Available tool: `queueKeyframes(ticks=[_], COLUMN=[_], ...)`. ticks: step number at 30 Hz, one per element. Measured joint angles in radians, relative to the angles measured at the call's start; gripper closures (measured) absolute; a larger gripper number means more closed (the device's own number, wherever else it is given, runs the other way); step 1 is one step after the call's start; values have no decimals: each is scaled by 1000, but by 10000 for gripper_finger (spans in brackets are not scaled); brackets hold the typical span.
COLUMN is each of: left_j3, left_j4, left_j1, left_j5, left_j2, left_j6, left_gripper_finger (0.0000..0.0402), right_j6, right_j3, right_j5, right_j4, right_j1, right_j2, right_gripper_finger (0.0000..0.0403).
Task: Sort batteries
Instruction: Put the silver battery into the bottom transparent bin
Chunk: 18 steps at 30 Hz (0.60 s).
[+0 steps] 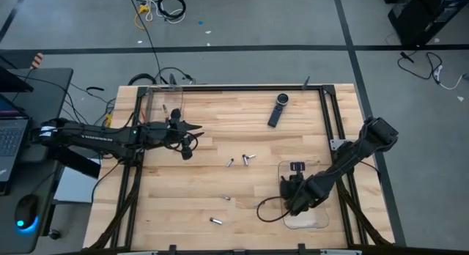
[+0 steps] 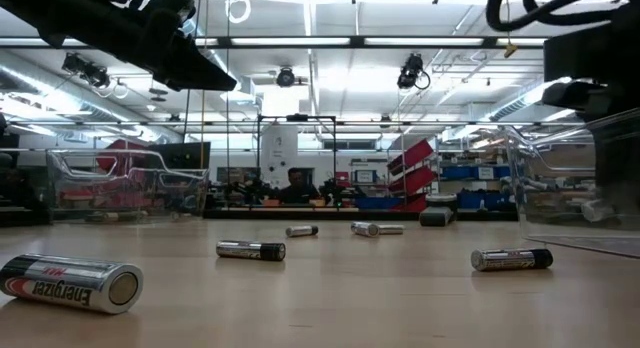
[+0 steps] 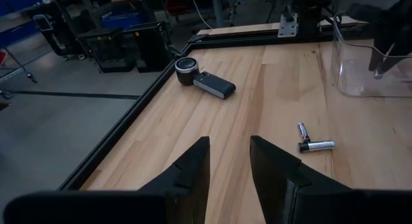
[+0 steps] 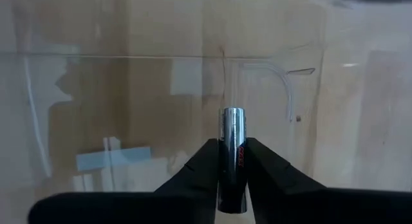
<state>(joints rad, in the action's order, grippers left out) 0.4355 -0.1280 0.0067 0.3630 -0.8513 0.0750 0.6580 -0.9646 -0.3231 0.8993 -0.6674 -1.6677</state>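
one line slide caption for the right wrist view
Right tool holds a battery upright between its fingers over a clear bin.

Bright ceiling strip lights [image 2: 400,40] flood the workshop evenly, casting soft shadows across the wooden table [image 1: 242,193]. The nearest battery [image 2: 70,283] sits slightly blurred; reflections glaze the clear container [image 4: 161,89].

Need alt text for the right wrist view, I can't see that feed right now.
The right claw holds a silvery battery upright between its two dark fingers, end pointing forward. Beyond it is the wall of a clear plastic container, with the wooden table visible through it.
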Motion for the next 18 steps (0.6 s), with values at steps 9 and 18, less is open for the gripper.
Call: queueKeyframes(ticks=[9,18], left_j3=[0,0], left_j4=[3,25], left_j1=[0,-2], left_j5=[0,-48], left_j2=[0,-17], left_j6=[0,-18], left_gripper_finger=[291,291], right_j6=[72,57], right_j3=[0,-49], right_j5=[-30,-32], right_j4=[-2,92], right_j1=[0,2], right_j2=[12,78], right_gripper_finger=[316,318])
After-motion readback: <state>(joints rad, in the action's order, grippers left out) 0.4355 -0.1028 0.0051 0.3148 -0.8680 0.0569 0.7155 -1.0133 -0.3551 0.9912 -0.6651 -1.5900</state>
